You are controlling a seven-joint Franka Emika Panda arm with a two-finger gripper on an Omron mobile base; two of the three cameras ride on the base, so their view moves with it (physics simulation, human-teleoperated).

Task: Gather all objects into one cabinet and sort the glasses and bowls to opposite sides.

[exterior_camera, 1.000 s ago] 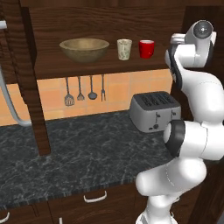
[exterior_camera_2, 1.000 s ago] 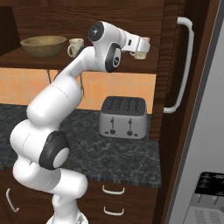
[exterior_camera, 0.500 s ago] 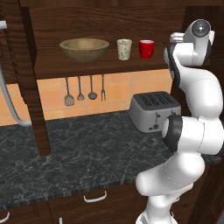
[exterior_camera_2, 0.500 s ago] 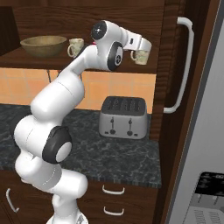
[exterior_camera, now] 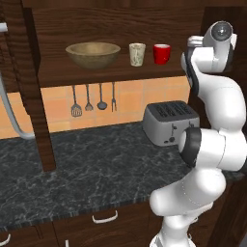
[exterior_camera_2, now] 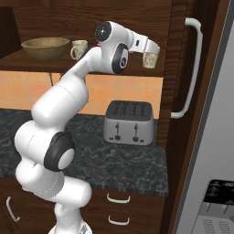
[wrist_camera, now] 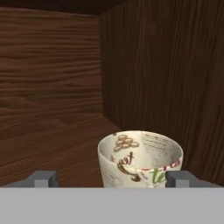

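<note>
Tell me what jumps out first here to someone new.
The big white arm stretching up to the dark cabinet shelf, its tool open around a printed cup standing in the shelf's far right corner. Then the wooden bowl, left on that shelf, and the silver toaster below.

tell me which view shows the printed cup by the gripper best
The hand view: the printed cup stands upright on the cabinet shelf, close up, between the open gripper fingertips, near the right wall. The right base view shows it small, side-on at the gripper. In the left base view the arm stands before that spot.
</note>
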